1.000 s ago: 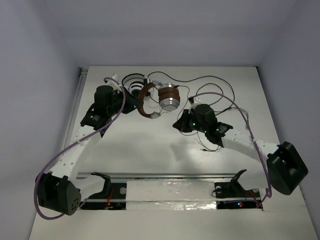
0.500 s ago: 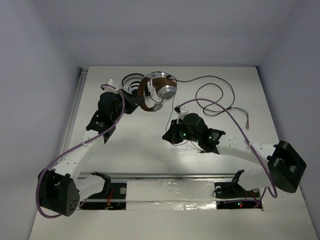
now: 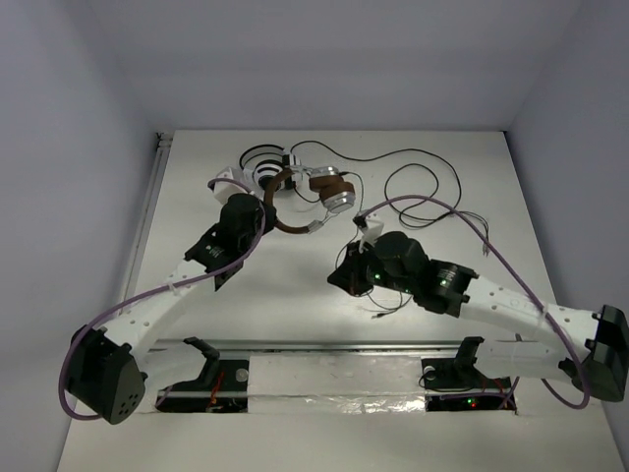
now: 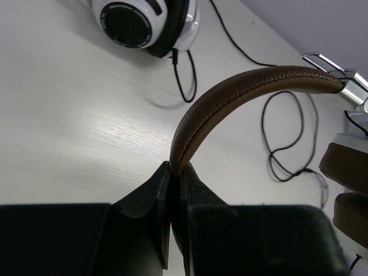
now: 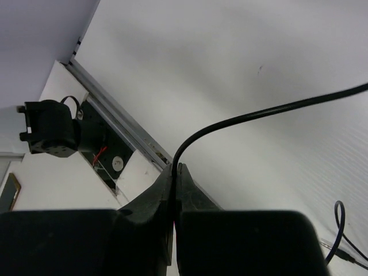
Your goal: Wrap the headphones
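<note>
The brown headphones (image 3: 313,189) hang over the back middle of the table, ear cups (image 3: 337,193) to the right. My left gripper (image 3: 263,208) is shut on the brown headband (image 4: 230,98), which arcs up from the jaws in the left wrist view. My right gripper (image 3: 339,277) is shut on the thin dark cable (image 5: 247,118), which curves out of the jaws in the right wrist view. Another cable (image 3: 418,187) loops loosely across the back right of the table.
White-and-black headphones (image 3: 257,169) lie just behind the brown ones, also seen in the left wrist view (image 4: 146,23). A metal rail (image 3: 324,344) runs along the near edge. White walls close the table on three sides.
The left gripper has drawn the headphones nearer and lower, the ear cups swinging right. The right arm has swung nearer with the cable.
</note>
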Robot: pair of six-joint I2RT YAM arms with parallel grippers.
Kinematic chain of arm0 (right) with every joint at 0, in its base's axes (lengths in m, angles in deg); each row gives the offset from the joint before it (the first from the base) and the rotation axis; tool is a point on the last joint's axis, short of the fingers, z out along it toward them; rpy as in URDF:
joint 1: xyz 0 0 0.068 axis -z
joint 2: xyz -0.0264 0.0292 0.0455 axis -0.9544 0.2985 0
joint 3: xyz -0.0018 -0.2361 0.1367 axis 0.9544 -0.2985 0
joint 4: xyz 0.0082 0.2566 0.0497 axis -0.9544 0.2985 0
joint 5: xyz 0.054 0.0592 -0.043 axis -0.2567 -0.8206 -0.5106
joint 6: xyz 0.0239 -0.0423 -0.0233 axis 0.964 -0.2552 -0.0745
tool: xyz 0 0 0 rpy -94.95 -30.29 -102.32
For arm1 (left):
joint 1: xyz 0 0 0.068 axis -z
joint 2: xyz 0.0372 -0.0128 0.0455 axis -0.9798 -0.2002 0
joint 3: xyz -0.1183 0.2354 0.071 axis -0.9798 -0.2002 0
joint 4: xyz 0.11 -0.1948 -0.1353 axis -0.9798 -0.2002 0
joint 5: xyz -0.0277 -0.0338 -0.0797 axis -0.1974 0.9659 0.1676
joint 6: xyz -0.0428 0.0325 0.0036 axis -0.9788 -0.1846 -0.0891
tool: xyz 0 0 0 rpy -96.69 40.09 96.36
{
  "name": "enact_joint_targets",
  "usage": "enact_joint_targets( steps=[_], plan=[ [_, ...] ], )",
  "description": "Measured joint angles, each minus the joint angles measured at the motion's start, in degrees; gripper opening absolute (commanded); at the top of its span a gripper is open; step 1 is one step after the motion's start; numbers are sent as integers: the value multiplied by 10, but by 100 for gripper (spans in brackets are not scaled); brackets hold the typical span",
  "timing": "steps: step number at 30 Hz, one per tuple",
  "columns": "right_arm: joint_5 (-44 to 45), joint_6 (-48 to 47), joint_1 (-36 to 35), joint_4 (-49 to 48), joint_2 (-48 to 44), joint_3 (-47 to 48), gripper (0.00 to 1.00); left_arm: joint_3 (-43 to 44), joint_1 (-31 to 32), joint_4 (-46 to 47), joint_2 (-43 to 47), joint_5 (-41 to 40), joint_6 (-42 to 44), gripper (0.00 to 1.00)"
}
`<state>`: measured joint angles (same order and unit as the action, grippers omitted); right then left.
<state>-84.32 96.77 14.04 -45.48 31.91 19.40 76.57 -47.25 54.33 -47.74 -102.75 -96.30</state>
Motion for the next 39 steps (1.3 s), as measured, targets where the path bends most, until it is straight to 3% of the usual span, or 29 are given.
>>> enact_joint_targets(
  steps=[5,13,21,32,39],
  plan=[
    [2,-14,0,74,-23,43,0,5,44,-37,-21,-63,37,0],
    [-34,-75,0,198,47,155,1,55,115,-78,-83,-80,119,0],
    [-43,-128,0,276,93,250,0,70,119,-73,-85,-28,190,0],
    [17,-154,21,286,98,294,0,72,120,-113,-66,61,270,0],
    [55,-155,64,280,98,292,8,72,120,-144,-20,100,311,0]
  ],
)
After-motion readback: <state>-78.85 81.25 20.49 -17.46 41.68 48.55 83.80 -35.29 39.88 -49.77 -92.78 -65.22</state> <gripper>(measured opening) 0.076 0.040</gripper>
